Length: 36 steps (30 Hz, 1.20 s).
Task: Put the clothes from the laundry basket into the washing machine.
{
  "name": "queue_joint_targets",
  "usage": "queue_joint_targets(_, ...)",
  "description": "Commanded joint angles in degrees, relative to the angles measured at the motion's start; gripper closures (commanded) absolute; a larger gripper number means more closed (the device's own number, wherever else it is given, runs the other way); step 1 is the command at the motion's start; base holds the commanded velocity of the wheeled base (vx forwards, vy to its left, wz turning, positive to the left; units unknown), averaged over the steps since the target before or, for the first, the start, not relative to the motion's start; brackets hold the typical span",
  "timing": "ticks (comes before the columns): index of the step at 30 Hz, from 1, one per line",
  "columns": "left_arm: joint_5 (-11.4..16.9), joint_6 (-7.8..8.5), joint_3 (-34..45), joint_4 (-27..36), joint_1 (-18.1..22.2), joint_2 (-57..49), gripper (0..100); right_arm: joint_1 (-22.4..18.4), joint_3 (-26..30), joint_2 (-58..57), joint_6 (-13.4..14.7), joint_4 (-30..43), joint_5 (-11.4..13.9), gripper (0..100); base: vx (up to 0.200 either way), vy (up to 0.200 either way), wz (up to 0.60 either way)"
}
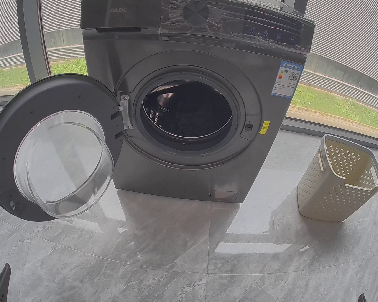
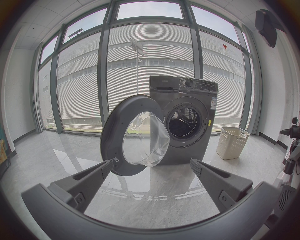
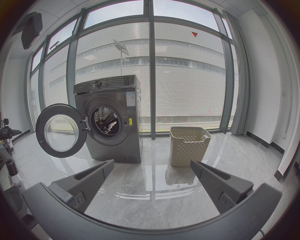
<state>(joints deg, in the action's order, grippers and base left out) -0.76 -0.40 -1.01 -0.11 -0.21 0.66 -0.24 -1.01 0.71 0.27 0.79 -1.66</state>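
Observation:
The grey washing machine [image 1: 187, 94] stands straight ahead with its round door [image 1: 51, 147] swung wide to the left. Dark clothes [image 1: 194, 113] lie inside the drum; in the right wrist view the clothes [image 3: 109, 126] show as a dark and light heap. A cream perforated laundry basket [image 1: 338, 185] stands on the floor right of the machine, with nothing visible inside it. My left gripper [image 2: 151, 164] is open and holds nothing, low and well back from the door. My right gripper [image 3: 151, 165] is open too, back from the basket [image 3: 189, 145].
Grey marble floor [image 1: 175, 257] stretches between me and the machine. Large windows [image 1: 362, 52] with dark frames run behind machine and basket. The open door juts out over the floor on the left.

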Motion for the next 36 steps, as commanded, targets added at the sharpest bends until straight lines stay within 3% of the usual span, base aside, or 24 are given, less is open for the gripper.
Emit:
queue_joint_targets(1,0.1,-0.3,0.9,0.0,-0.1,-0.7,0,0.0,0.6,-0.7,0.0,0.0,0.0,0,0.0,0.2,0.0)
queue_joint_targets(8,-0.4,0.4,0.9,0.0,0.0,-0.7,0,0.0,0.6,-0.7,0.0,0.0,0.0,0,0.0,0.2,0.0)
queue_joint_targets(13,0.1,-0.65,0.9,-0.1,0.0,-0.7,0,0.0,0.6,-0.7,0.0,0.0,0.0,0,0.0,0.16,0.0)
queue_joint_targets(21,0.0,-0.65,0.9,-0.1,0.0,-0.7,0,0.0,0.6,-0.7,0.0,0.0,0.0,0,0.0,0.0,0.0)
queue_joint_targets(32,-0.2,-1.36,0.9,-0.1,0.0,-0.7,0,0.0,0.6,-0.7,0.0,0.0,0.0,0,0.0,0.164,0.0)
queue_joint_targets(34,-0.3,-1.18,0.9,-0.1,0.0,-0.7,0,0.0,0.6,-0.7,0.0,0.0,0.0,0,0.0,0.0,0.0)
queue_joint_targets(36,-0.5,0.14,1.0,0.0,0.1,-0.7,0,0.0,0.6,-0.7,0.0,0.0,0.0,0,0.0,0.0,0.0)
